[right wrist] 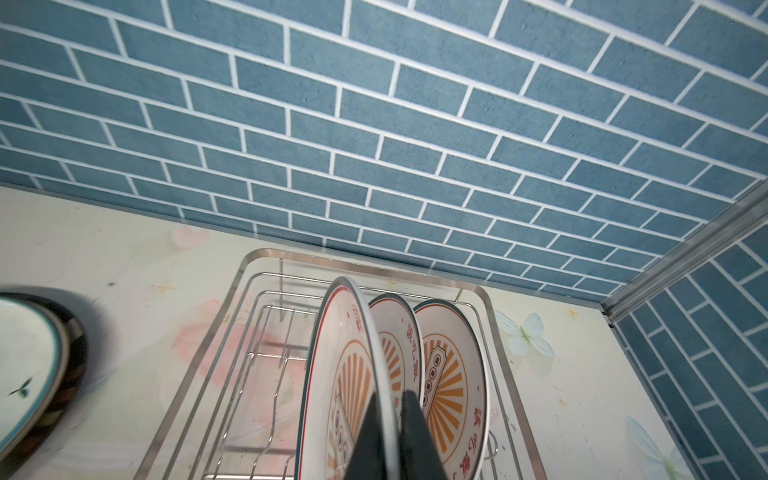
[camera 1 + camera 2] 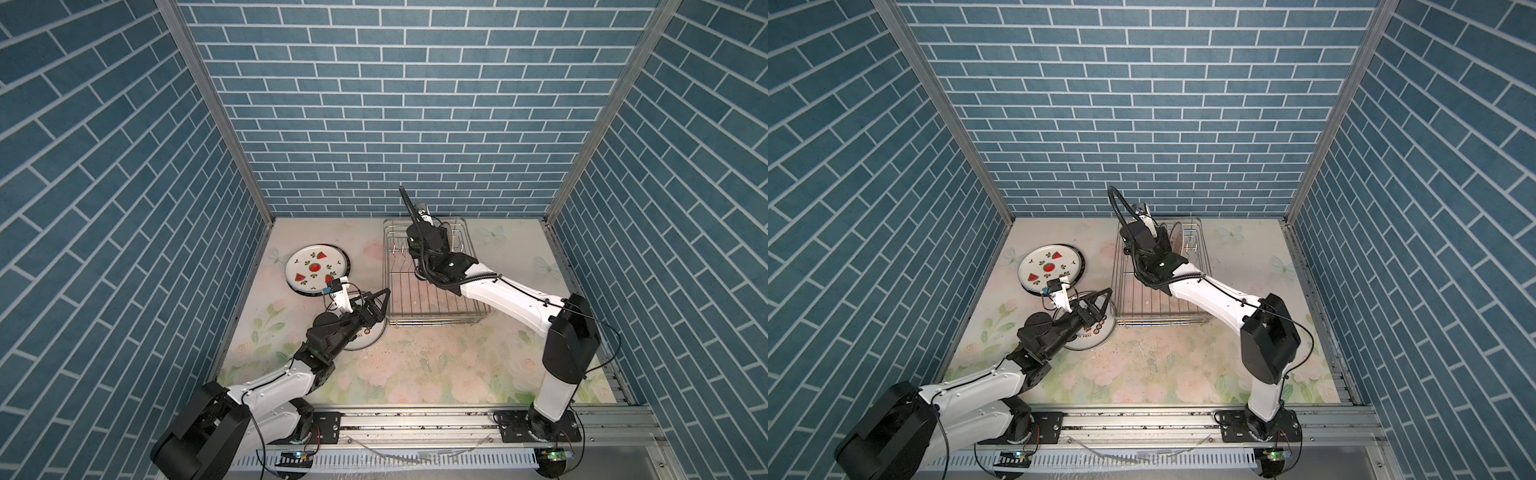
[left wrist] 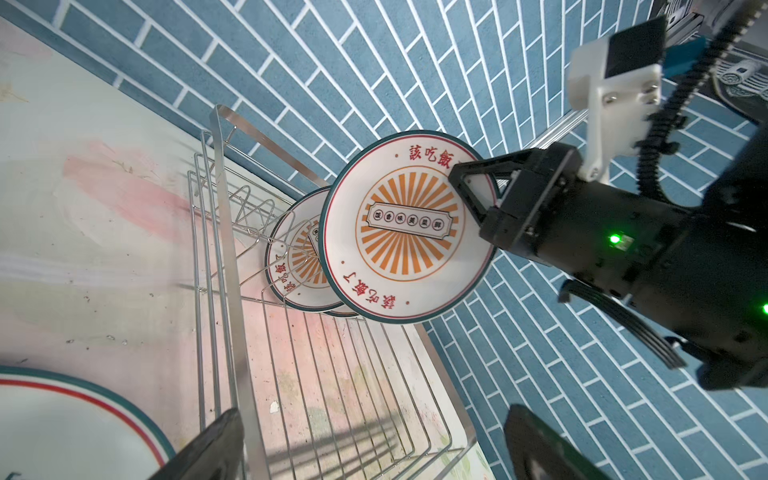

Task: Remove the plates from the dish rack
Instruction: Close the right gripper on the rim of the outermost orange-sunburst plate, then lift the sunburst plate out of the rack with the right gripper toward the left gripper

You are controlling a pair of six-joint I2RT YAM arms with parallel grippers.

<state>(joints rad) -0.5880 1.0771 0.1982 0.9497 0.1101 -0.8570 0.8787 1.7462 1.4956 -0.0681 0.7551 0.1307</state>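
The silver wire dish rack (image 2: 432, 309) sits at the back right of the table. My right gripper (image 1: 392, 415) is shut on the rim of an orange-sunburst plate (image 1: 345, 374), which is held up above the rack's far end. In the left wrist view this plate (image 3: 409, 232) sits higher than the one behind it (image 3: 291, 257). Two more sunburst plates (image 1: 395, 345) (image 1: 453, 374) stand in the rack beside it. My left gripper (image 2: 380, 297) hangs open with nothing between its fingers, just left of the rack, over a white plate (image 2: 368, 338) lying flat.
A watermelon-slice plate (image 2: 316, 270) lies on top of a dark-rimmed plate (image 2: 347, 266) at the back left. The blue brick walls close in the back and both sides. The near half of the rack (image 3: 332, 395) holds nothing.
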